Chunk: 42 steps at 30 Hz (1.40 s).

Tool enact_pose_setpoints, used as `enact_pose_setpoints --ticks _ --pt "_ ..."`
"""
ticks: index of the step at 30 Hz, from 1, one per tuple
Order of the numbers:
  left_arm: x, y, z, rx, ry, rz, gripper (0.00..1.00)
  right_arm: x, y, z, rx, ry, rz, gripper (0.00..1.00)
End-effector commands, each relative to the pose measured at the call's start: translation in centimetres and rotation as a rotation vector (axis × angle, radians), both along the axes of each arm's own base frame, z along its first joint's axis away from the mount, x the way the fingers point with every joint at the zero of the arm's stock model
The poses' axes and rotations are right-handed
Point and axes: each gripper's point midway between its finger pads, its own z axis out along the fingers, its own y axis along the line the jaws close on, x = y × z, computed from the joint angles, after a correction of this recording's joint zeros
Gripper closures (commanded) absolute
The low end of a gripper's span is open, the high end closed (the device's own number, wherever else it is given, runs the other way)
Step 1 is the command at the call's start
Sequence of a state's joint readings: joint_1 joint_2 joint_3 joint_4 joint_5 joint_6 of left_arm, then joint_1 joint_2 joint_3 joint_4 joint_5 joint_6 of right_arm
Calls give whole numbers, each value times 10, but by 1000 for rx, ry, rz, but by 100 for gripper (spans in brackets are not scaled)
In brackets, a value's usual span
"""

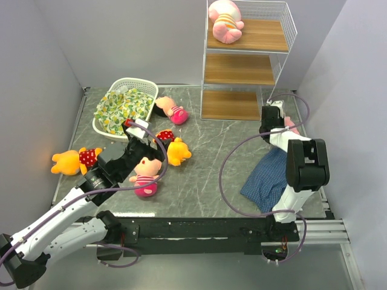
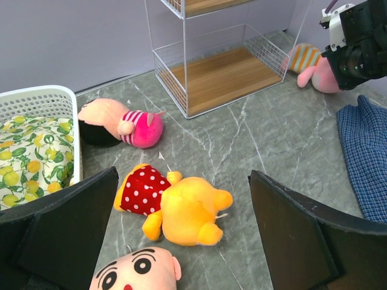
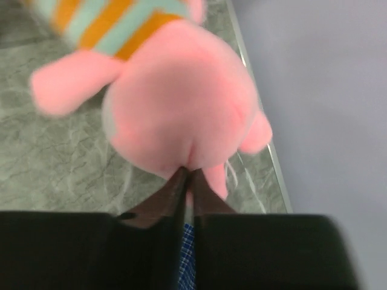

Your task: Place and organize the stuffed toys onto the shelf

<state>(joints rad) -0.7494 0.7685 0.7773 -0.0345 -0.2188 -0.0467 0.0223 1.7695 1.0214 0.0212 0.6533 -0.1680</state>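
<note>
The shelf stands at the back right, and one pink striped piglet lies on its top board. My right gripper is shut, pinching the second piglet low by the table's right edge; both also show in the top view, the gripper and the piglet. My left gripper is open and empty above a face-down bear, with a doll's head just below. A second doll lies by the basket. A second bear lies far left.
A white lattice basket with green-yellow cloth sits at the back left. A blue plaid cloth lies at the front right, under the right arm. The shelf's middle and bottom boards hold nothing. Grey walls close in on the left and right.
</note>
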Motion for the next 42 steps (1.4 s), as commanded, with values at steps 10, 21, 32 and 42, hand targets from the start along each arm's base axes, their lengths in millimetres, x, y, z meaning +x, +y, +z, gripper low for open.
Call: enact_pose_setpoints --ticks 10,21,32,42 --pt "-2 -2 17 -47 -19 -12 4 -29 79 70 255 -33 93 100" --pt "-1 -14 14 -66 20 -48 4 -92 212 64 568 5 369 100" --pt "-2 -17 -11 -290 316 60 4 -153 337 30 937 62 499 90" --pt "2 -47 -43 -262 470 7 4 -139 351 86 882 46 865 46"
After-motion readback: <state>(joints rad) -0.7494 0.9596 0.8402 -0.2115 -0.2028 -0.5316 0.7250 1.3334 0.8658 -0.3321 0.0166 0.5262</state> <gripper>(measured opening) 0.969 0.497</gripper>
